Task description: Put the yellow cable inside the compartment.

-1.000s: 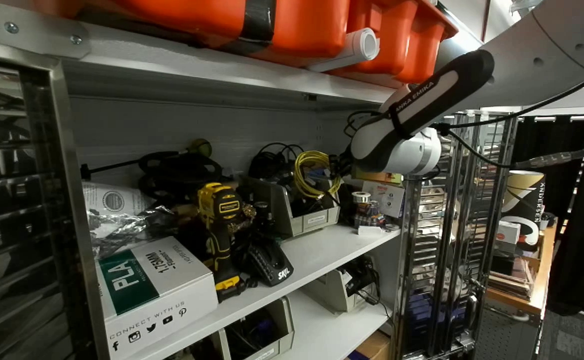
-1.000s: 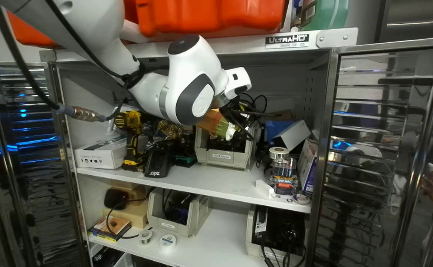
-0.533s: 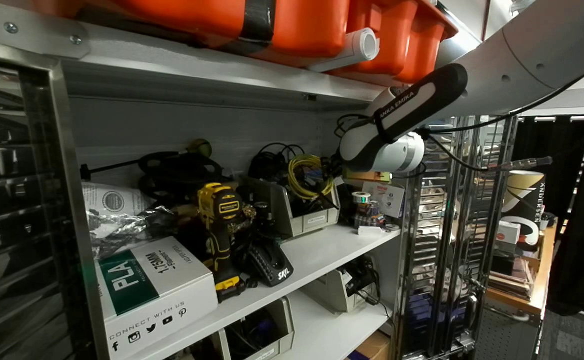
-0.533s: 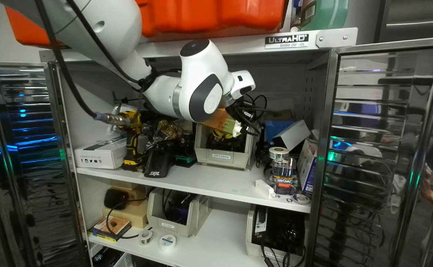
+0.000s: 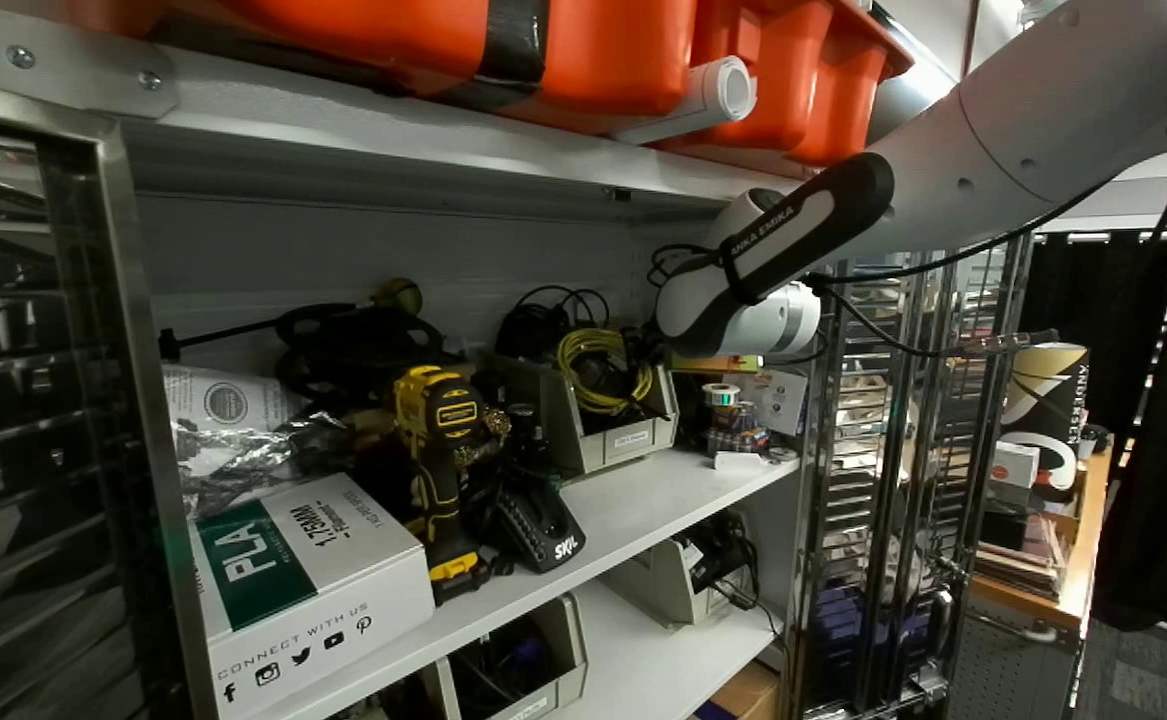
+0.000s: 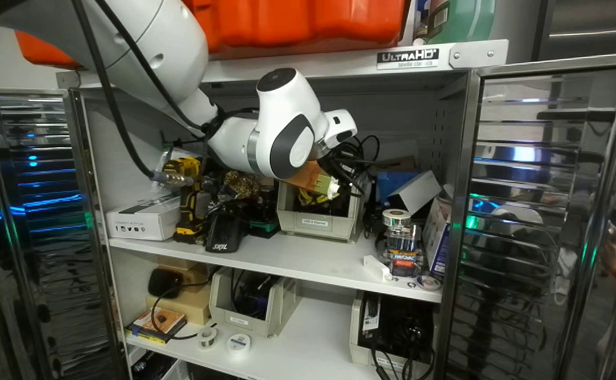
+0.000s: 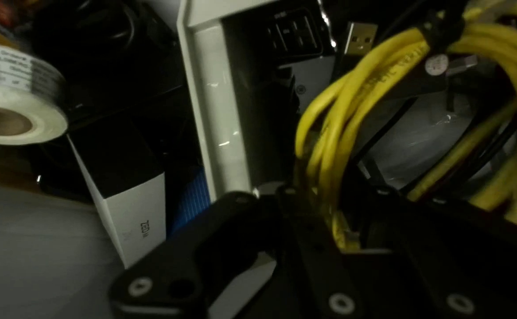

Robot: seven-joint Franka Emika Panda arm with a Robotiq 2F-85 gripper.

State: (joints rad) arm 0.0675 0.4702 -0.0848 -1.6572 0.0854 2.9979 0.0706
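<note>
The yellow cable, a coiled loop, shows in an exterior view (image 5: pixel 570 365), partly hidden in another exterior view (image 6: pixel 308 198), and large in the wrist view (image 7: pixel 340 113). The compartment is an off-white open-front bin on the upper shelf, seen in both exterior views (image 5: pixel 598 452) (image 6: pixel 291 222); its wall shows in the wrist view (image 7: pixel 220 115). My gripper (image 7: pixel 336 195) is partly open on the cable's side, with strands running between its fingers. The loop stands upright in the bin's opening, over dark cables and a USB plug. The arm partly hides the gripper in an exterior view (image 5: pixel 650 345).
The yellow-black drill (image 6: pixel 186 200) and black charger (image 6: pixel 223 232) stand beside the bin, near the white PLA carton (image 5: pixel 343 570). A tape roll (image 6: pixel 396 216) on batteries and a small white box (image 6: pixel 417 192) are on its other side. The upper shelf (image 6: pixel 339 63) overhangs the arm.
In an exterior view my gripper and the cable loop have moved left and down, so the loop sits lower in the bin's opening. The arm has followed. The bin has not moved.
</note>
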